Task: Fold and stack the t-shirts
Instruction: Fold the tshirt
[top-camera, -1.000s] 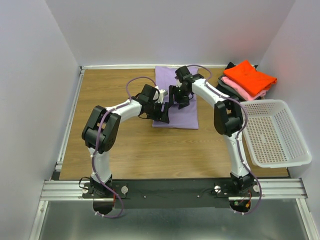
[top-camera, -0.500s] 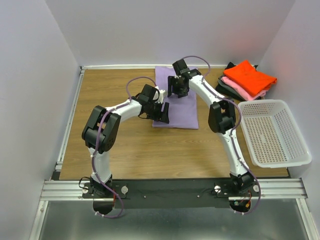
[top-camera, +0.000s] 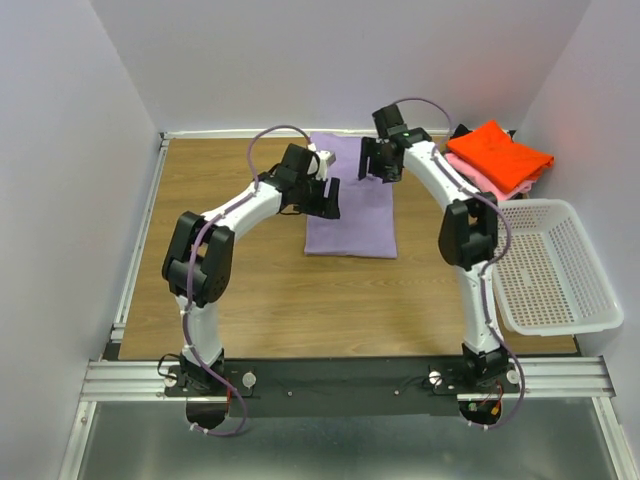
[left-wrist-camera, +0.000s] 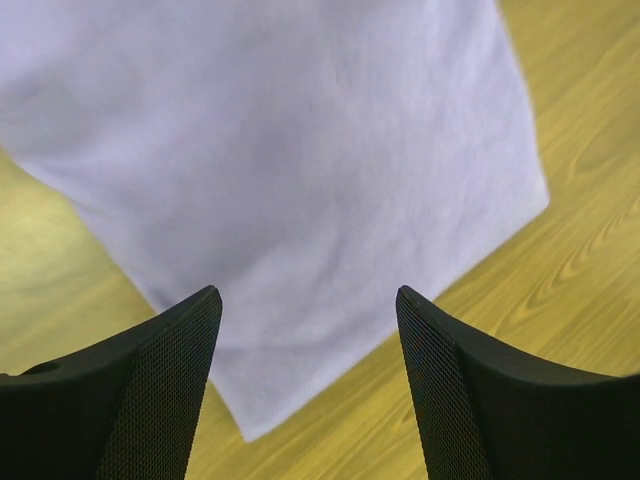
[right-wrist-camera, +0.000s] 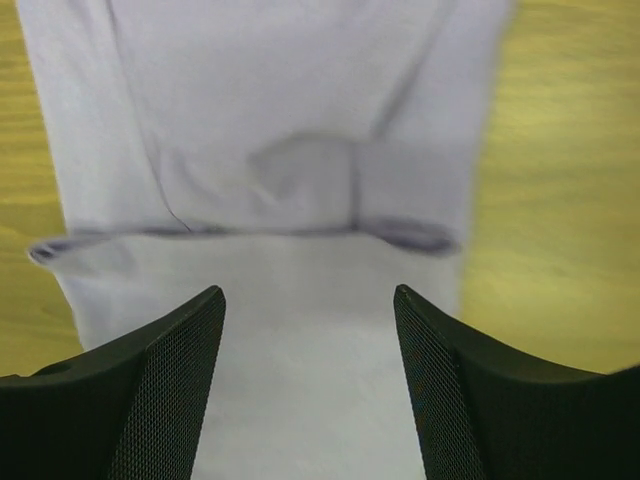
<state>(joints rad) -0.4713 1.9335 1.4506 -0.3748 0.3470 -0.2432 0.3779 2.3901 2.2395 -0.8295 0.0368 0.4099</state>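
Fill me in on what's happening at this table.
Two robot arms are working on a lavender t-shirt, which lies on the table folded into a long rectangle. The left gripper and right gripper both hover open above it, holding nothing. A stack of folded shirts sits in the far right corner, behind a white basket.

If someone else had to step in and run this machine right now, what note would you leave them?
Left gripper: open, empty, over the left edge of the lavender t-shirt.
Right gripper: open, empty, over its far end.
Lavender t-shirt: flat on the table, far centre, folded into a long narrow rectangle.
Done: orange-red t-shirt folded, lying on a pink one at the far right.
Left: probably fold the lavender one shorter, then add it to that stack.
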